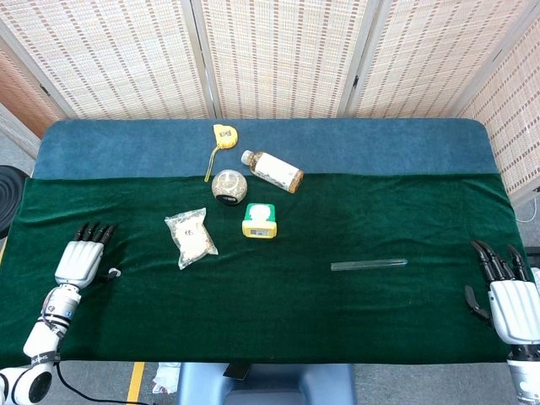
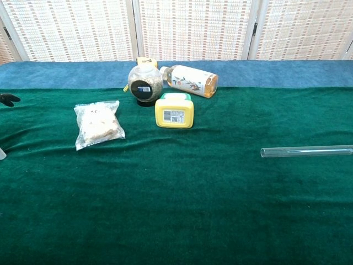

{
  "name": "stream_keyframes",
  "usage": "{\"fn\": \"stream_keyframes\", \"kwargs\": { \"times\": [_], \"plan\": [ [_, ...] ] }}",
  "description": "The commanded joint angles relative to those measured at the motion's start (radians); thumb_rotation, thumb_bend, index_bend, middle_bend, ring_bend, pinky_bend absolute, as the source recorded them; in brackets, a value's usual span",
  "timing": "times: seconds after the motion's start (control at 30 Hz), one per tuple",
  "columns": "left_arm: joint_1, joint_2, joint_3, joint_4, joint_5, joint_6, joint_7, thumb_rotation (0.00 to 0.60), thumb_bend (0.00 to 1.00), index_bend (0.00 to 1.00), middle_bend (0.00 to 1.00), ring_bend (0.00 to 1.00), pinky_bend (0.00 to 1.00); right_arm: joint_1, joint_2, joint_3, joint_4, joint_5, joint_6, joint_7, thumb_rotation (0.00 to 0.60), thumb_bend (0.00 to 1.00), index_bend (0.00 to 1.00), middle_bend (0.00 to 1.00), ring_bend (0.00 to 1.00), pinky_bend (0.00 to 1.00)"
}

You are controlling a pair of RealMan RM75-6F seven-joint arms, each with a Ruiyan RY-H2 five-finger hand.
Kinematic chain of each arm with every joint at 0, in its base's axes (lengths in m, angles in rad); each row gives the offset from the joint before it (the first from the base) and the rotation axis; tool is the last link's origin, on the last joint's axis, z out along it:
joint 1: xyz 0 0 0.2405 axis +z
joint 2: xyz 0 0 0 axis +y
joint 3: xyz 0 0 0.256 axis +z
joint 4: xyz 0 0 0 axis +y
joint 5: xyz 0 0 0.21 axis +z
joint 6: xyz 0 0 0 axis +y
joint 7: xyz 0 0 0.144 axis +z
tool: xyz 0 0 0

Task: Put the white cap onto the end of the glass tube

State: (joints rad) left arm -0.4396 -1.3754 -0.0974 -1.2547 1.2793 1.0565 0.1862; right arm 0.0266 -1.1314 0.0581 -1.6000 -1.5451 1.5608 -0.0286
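The glass tube (image 1: 369, 265) (image 2: 306, 150) lies flat on the green cloth, right of centre, with its open end to the left and nothing on it. My left hand (image 1: 78, 263) rests palm down at the table's left edge, far from the tube, its fingers (image 2: 6, 99) stretched forward. A small white piece, apparently the white cap (image 1: 113, 272) (image 2: 1, 153), is at its thumb. My right hand (image 1: 509, 299) hovers at the table's front right corner, fingers apart and holding nothing, to the right of the tube.
At centre left lie a clear bag of white pieces (image 1: 191, 238), a yellow box (image 1: 259, 220), a round jar (image 1: 229, 186), a bottle on its side (image 1: 272, 170) and a yellow tape measure (image 1: 224, 135). Blue cloth (image 1: 380, 143) covers the back strip.
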Motion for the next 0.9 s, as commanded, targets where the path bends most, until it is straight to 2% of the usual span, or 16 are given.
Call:
{"fn": "stream_keyframes", "kwargs": {
  "times": [0.03, 0.23, 0.3, 0.37, 0.4, 0.47, 0.5, 0.53, 0.6, 0.73, 0.9],
  "plan": [
    [0.002, 0.008, -0.001, -0.011, 0.005, 0.008, -0.009, 0.6, 0.24, 0.09, 0.16, 0.07, 0.0, -0.001, 0.001, 0.0, 0.0, -0.004, 0.005, 0.003, 0.6, 0.52, 0.06, 0.14, 0.22, 0.0],
    [0.006, 0.058, -0.009, -0.075, 0.027, 0.021, -0.088, 0.6, 0.24, 0.11, 0.17, 0.08, 0.0, -0.002, 0.007, -0.005, -0.001, -0.012, 0.003, 0.014, 0.6, 0.52, 0.06, 0.14, 0.22, 0.0],
    [0.011, 0.082, -0.006, -0.102, 0.049, 0.032, -0.131, 0.6, 0.26, 0.19, 0.22, 0.15, 0.03, -0.003, 0.008, -0.005, -0.001, -0.016, 0.008, 0.017, 0.6, 0.52, 0.06, 0.14, 0.22, 0.0],
    [0.016, 0.112, 0.004, -0.127, 0.084, 0.048, -0.168, 0.6, 0.27, 0.31, 0.33, 0.25, 0.14, -0.004, 0.009, -0.006, 0.001, -0.018, 0.01, 0.019, 0.6, 0.52, 0.06, 0.14, 0.22, 0.0],
    [0.018, 0.125, 0.01, -0.135, 0.099, 0.054, -0.178, 0.6, 0.27, 0.38, 0.41, 0.33, 0.26, -0.004, 0.009, -0.007, 0.002, -0.019, 0.01, 0.02, 0.6, 0.52, 0.06, 0.14, 0.22, 0.0],
    [0.023, 0.154, 0.02, -0.153, 0.134, 0.076, -0.194, 0.6, 0.27, 0.46, 0.53, 0.44, 0.42, -0.004, 0.009, -0.009, 0.004, -0.023, 0.009, 0.024, 0.6, 0.52, 0.06, 0.14, 0.22, 0.0],
    [0.026, 0.163, 0.021, -0.161, 0.144, 0.088, -0.204, 0.6, 0.27, 0.5, 0.64, 0.54, 0.53, -0.004, 0.009, -0.01, 0.004, -0.024, 0.008, 0.026, 0.6, 0.52, 0.06, 0.14, 0.22, 0.0],
    [0.029, 0.169, 0.024, -0.168, 0.154, 0.096, -0.216, 0.6, 0.27, 0.53, 0.73, 0.63, 0.6, -0.004, 0.01, -0.01, 0.005, -0.026, 0.009, 0.027, 0.6, 0.52, 0.06, 0.14, 0.22, 0.0],
    [0.028, 0.179, 0.034, -0.17, 0.177, 0.097, -0.238, 0.6, 0.27, 0.54, 0.85, 0.76, 0.71, -0.003, 0.009, -0.011, 0.006, -0.028, 0.008, 0.028, 0.6, 0.52, 0.06, 0.14, 0.22, 0.0],
    [0.015, 0.172, 0.051, -0.142, 0.172, 0.051, -0.233, 0.6, 0.28, 0.5, 0.99, 0.9, 0.86, 0.001, 0.009, -0.013, 0.007, -0.03, 0.0, 0.029, 0.6, 0.52, 0.06, 0.14, 0.24, 0.0],
    [0.001, 0.132, 0.057, -0.094, 0.145, 0.001, -0.217, 0.6, 0.29, 0.46, 1.0, 0.94, 0.9, 0.003, 0.009, -0.014, 0.008, -0.031, -0.004, 0.031, 0.6, 0.52, 0.06, 0.15, 0.27, 0.0]
  ]
}}
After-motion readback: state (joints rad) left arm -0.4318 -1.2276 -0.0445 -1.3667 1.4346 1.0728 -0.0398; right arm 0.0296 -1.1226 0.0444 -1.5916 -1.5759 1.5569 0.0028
